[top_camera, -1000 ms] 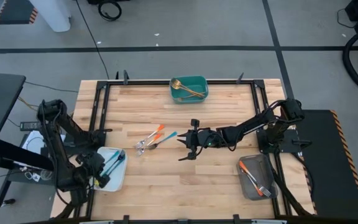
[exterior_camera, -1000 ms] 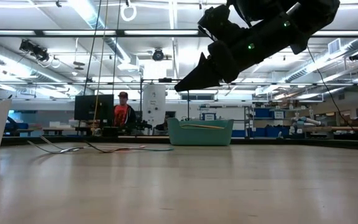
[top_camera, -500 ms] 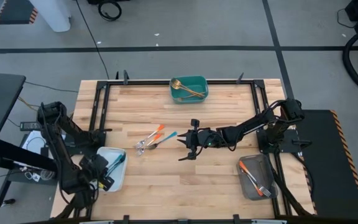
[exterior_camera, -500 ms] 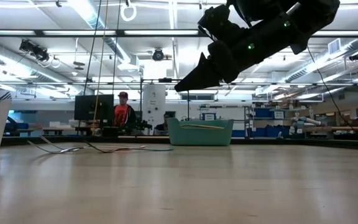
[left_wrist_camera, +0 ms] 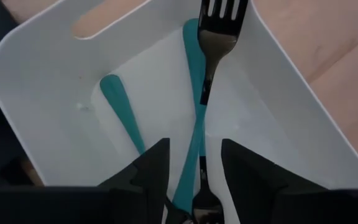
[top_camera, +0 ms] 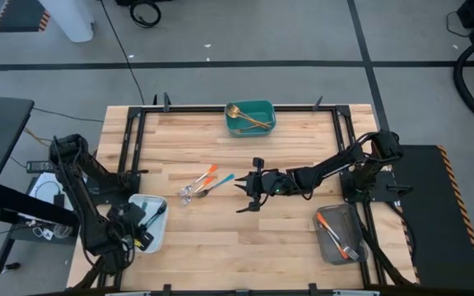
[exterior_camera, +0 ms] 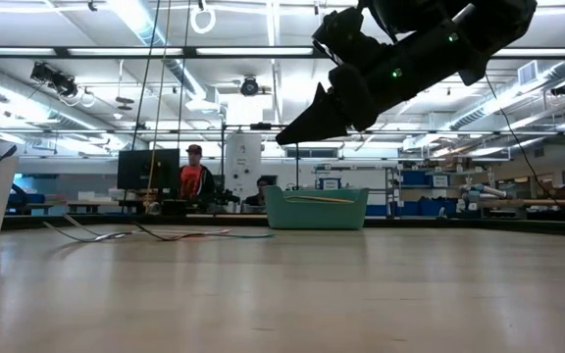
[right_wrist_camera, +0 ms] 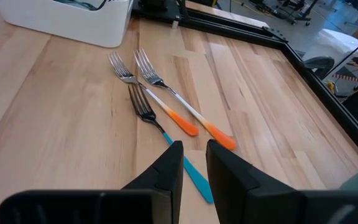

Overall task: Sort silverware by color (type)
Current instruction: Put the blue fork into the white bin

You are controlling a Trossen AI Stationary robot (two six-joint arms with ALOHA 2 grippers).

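While dark-headed, the teal-handled fork (left_wrist_camera: 199,118) lies in the white tray (left_wrist_camera: 42,87).

Teal tray (top_camera: 251,117), white tray (top_camera: 150,234), grey tray (top_camera: 339,234)

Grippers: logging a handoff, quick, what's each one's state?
Left gripper: open above the white tray, holding nothing.
Right gripper: slightly open, empty, above the table.

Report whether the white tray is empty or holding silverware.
Holding silverware: the white tray contains teal-handled pieces, one a fork, seen lying inside in the left wrist view.
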